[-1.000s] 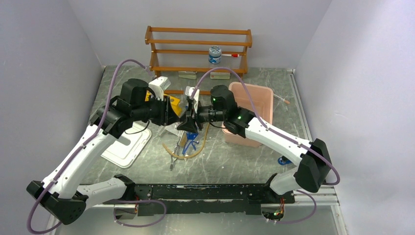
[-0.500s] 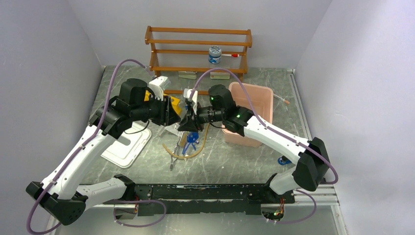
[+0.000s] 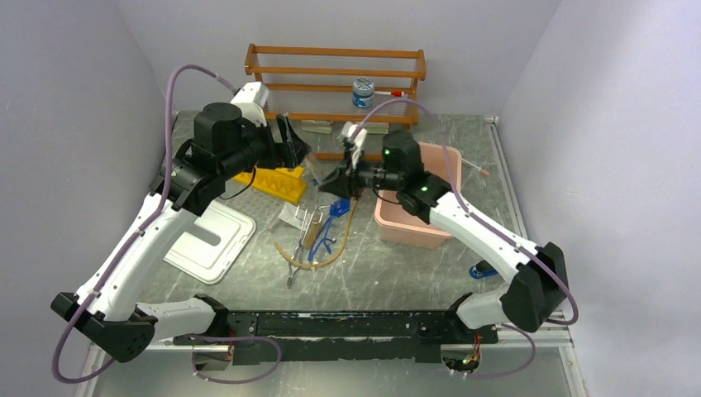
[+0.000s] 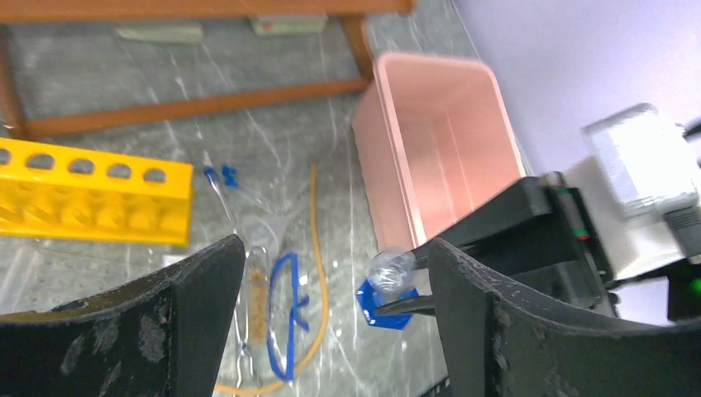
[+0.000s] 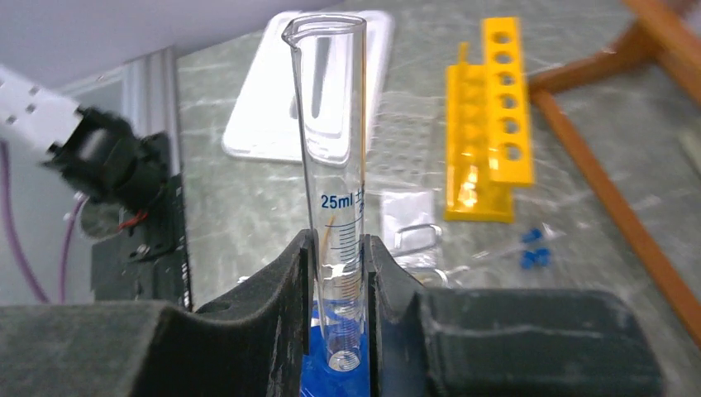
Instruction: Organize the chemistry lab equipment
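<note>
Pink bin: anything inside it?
In the left wrist view the pink bin shows only bare walls and floor inside. Its near end is covered by the right gripper, shut on the graduated cylinder, so that part is unseen.

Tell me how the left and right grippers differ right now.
The left gripper stands wide open and empty; the right gripper is shut on a clear graduated cylinder. The left is near the yellow rack; the right beside the pink bin. Both have black fingers.
</note>
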Available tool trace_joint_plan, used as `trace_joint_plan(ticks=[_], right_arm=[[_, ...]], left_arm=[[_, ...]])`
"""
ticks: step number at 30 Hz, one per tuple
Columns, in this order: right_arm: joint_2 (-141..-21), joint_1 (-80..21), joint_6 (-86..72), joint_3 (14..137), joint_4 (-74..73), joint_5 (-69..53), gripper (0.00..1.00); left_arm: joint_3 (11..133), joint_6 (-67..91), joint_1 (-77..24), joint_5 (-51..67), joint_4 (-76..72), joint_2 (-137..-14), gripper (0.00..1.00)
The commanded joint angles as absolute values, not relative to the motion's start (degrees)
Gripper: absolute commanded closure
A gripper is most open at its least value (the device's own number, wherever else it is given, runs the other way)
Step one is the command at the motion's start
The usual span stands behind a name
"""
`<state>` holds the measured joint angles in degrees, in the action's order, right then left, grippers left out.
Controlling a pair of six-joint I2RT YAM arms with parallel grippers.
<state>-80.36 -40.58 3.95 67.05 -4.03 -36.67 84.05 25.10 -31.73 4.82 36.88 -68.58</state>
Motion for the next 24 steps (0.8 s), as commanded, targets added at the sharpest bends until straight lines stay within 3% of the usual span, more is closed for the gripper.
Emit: trace_joint_plan(ticks=[1, 9, 16, 24], right_arm=[[-75.08, -35.30, -5.94, 64.12, 4.78, -29.25, 0.95], [-69.95, -25.33, -22.20, 62.84, -3.15, -11.89, 0.96], [-71.30, -16.06, -26.78, 61.96, -16.20, -8.89, 0.96], [-81.25, -13.07, -26.52, 62.51, -26.78, -8.12, 0.98]], left_arm=[[84.44, 28.02, -31.21, -5.20, 25.36, -68.18, 0.15], [81.63, 27.39, -31.18, -1.51, 16.21, -71.94, 0.17], [82.04, 28.17, -31.20, 1.18, 14.56, -79.22, 0.20], [79.47, 29.23, -31.20, 2.46, 12.29, -83.74, 0.24]])
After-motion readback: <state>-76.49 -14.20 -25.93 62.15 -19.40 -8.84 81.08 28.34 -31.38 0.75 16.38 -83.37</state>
